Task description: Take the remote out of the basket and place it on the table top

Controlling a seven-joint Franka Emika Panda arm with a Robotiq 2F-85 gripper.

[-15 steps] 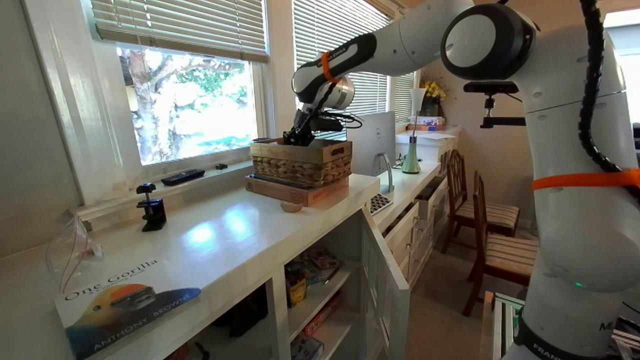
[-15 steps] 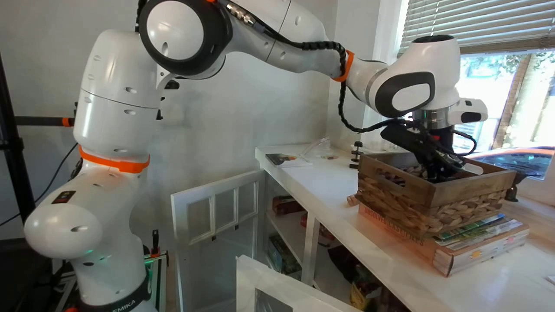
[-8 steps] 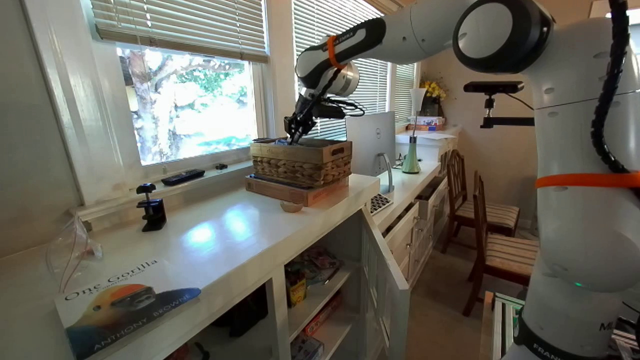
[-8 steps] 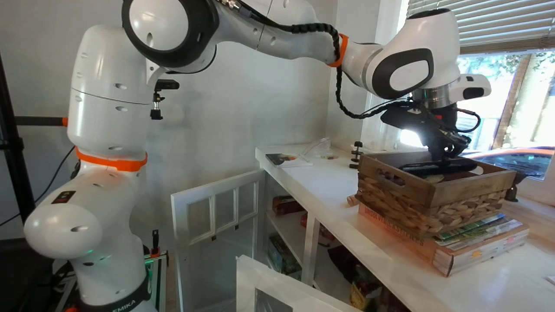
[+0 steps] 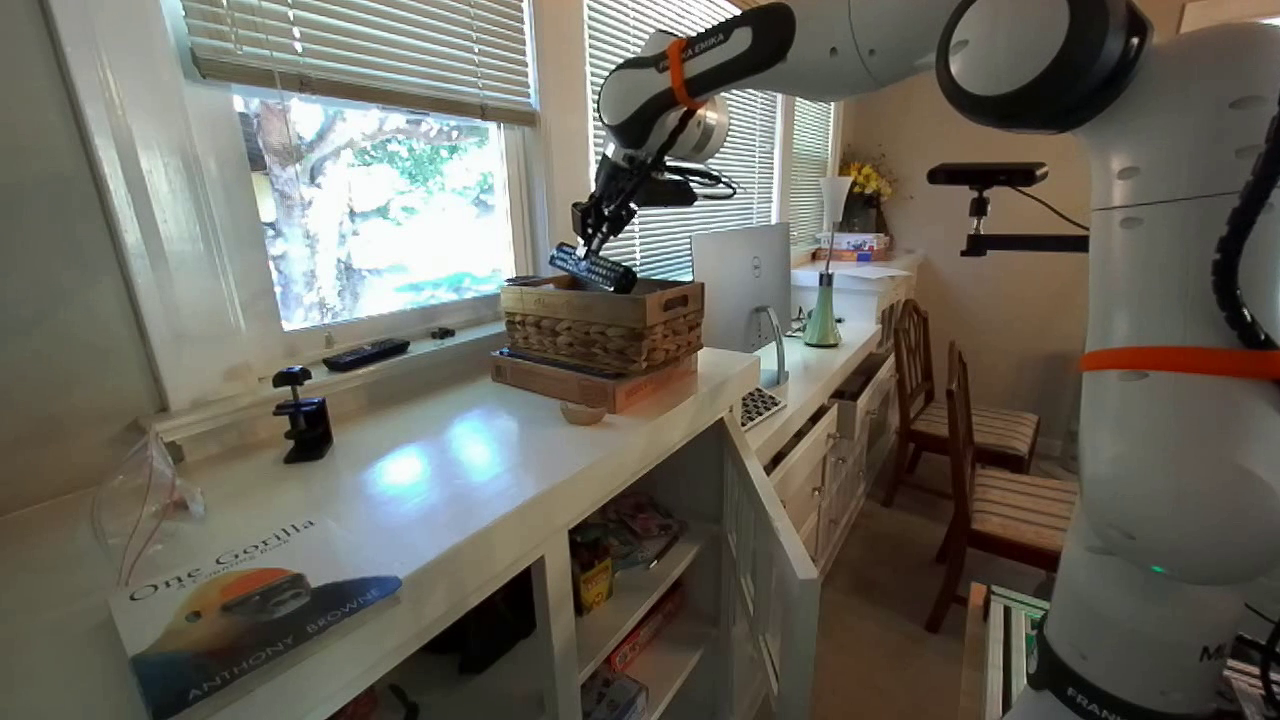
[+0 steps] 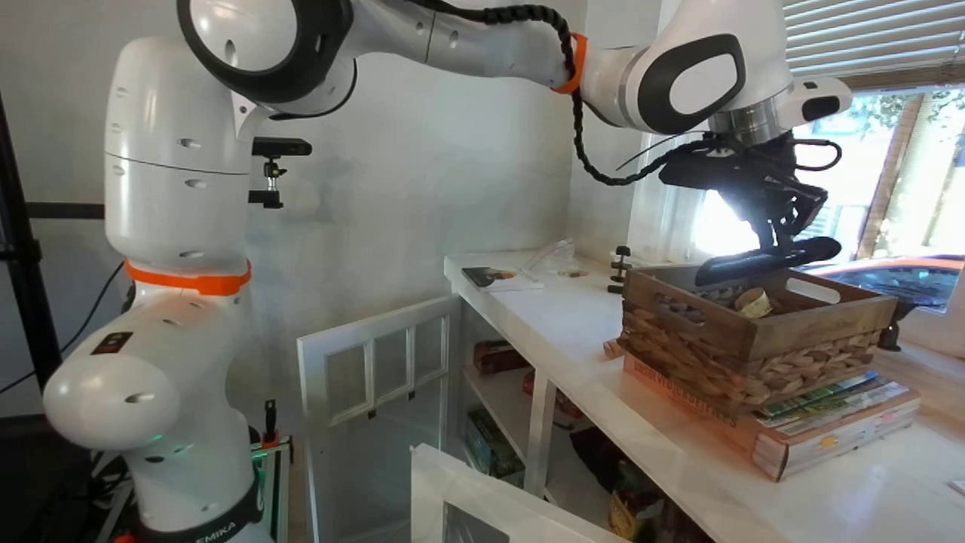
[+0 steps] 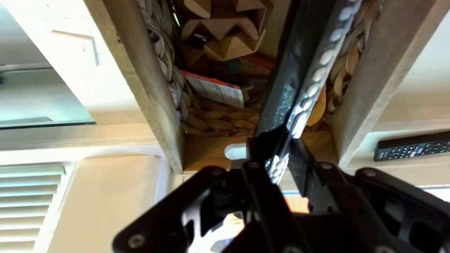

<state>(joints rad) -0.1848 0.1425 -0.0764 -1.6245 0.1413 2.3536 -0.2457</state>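
The dark remote [image 5: 592, 269] is held in my gripper [image 5: 590, 246], tilted, just above the open top of the woven basket [image 5: 605, 337]. In an exterior view the remote [image 6: 769, 261] slants across over the basket [image 6: 690, 360], close to its rim. In the wrist view the remote [image 7: 299, 77] runs up from between the fingertips of the gripper [image 7: 276, 144], which press on its two sides. Its button side faces right there. The white table top [image 5: 440, 490] extends in front of the basket; it shows in an exterior view too [image 6: 543, 309].
The basket stands on a box with books [image 6: 837, 430]. A second remote [image 5: 366, 354] lies on the windowsill. A black clamp [image 5: 305, 425], plastic bag [image 5: 145, 505] and book [image 5: 250, 625] are on the table top. A monitor [image 5: 742, 285] stands behind. Cabinet doors [image 6: 377, 362] hang open.
My gripper has risen from inside the basket, lifting the remote up above the rim. The remote has become visible and tilted; a small yellowish item in the basket is now uncovered.
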